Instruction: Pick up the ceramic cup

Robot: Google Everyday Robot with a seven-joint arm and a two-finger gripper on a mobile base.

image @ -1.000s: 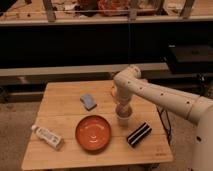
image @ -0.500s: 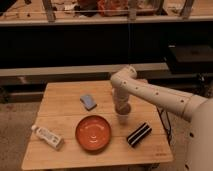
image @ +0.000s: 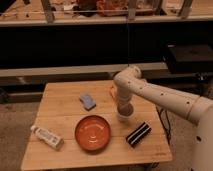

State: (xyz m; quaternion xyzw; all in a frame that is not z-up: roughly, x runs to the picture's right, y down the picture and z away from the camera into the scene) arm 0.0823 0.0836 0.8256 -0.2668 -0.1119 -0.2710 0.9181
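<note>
A pale wooden square table (image: pixel 60 102) carries everything. The white jointed robot arm (image: pixel 165 97) reaches in from the right and bends down over the table's right half. Left of it sits a wide orange round bowl (image: pixel 92 133), and towards the right front lies a black block with white stripes (image: pixel 138 134). A white capped bottle (image: pixel 47 137) lies at the left front, and a small blue-grey pad (image: pixel 88 102) sits behind the bowl.

The gripper (image: pixel 124 111) hangs straight down onto the small whitish-grey ceramic cup (image: pixel 123 117), which stands between the bowl and the striped block; whether the gripper has closed on it I cannot tell.

The cup seems upright, long axis vertical, mouth upward. It is probably rigid, light, glazed and slippery, and would chip if dropped, so a firm hold across the wall near the rim looks best.
</note>
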